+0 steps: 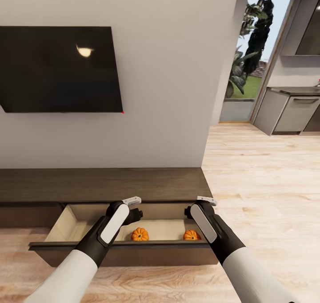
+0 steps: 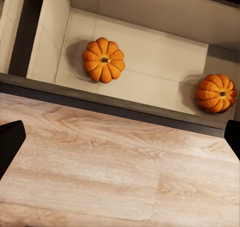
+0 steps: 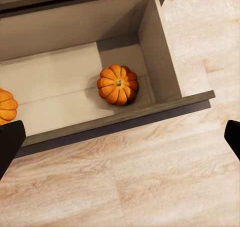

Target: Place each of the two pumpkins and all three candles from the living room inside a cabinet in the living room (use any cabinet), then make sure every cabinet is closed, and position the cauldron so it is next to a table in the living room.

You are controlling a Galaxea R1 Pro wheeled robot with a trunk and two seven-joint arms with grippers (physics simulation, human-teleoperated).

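Below the wall TV, both pumpkins [image 1: 140, 234] [image 1: 191, 235] sit in your open cabinet [image 1: 102, 185] drawer at twelve o'clock; left gripper [image 1: 131, 207] and right gripper [image 1: 201, 205] spread wide, empty, so fetch candles next.

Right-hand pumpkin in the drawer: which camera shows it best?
The right wrist view: the right-hand pumpkin sits whole and central, near the drawer's end wall. The left wrist view has it at the frame edge; the head view shows it small beside the right arm.

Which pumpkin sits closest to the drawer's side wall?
The pumpkin by the right arm, near the open drawer's right wall; the other pumpkin sits mid-drawer.
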